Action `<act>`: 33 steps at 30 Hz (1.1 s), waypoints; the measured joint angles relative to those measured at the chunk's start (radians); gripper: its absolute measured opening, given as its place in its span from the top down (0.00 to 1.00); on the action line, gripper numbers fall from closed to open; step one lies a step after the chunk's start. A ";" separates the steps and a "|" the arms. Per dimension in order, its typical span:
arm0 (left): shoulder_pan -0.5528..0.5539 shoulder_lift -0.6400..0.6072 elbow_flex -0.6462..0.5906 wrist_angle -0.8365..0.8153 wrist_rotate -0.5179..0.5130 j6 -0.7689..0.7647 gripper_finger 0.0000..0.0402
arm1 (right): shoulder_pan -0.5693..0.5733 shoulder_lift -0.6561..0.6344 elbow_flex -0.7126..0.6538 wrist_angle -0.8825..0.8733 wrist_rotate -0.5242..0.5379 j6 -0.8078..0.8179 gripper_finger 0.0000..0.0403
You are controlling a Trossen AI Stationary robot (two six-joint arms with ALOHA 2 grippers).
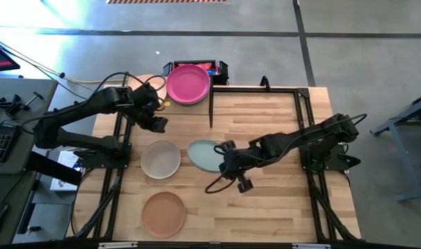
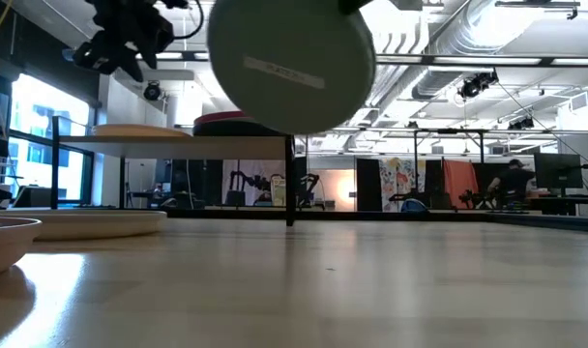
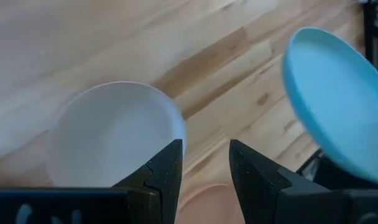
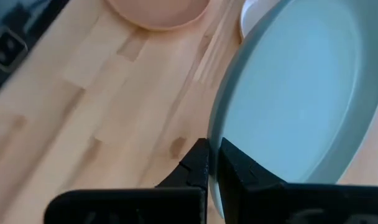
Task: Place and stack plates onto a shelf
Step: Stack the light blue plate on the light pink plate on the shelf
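Plates lie scattered over the slatted wooden table [image 1: 266,200] as the right gripper [image 1: 222,158] holds a pale green plate [image 1: 203,153] in the air near the table's middle, its fingers clamped on the rim. The plate hangs tilted (the low view shows its underside well clear of the tabletop). An off-white plate [image 1: 160,159] rests just beside it, a peach plate [image 1: 163,214] nearer the front edge. On the shelf [image 2: 178,138] at the table's far left corner sits a magenta plate [image 1: 188,84]. The left gripper [image 1: 157,123] hovers between the shelf and the off-white plate, fingers apart and holding nothing.
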 joint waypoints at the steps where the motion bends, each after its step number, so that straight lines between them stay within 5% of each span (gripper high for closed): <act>1: -0.011 0.011 0.000 0.017 0.005 -0.015 0.70 | -0.002 0.000 0.000 0.001 0.000 -0.038 1.00; 18: -0.170 0.172 0.000 0.281 0.031 -0.194 0.70 | -0.008 0.000 0.000 -0.059 0.033 -0.352 1.00; 33: -0.255 0.263 0.000 0.414 0.037 -0.272 0.70 | -0.019 0.000 -0.001 -0.108 0.069 -0.413 1.00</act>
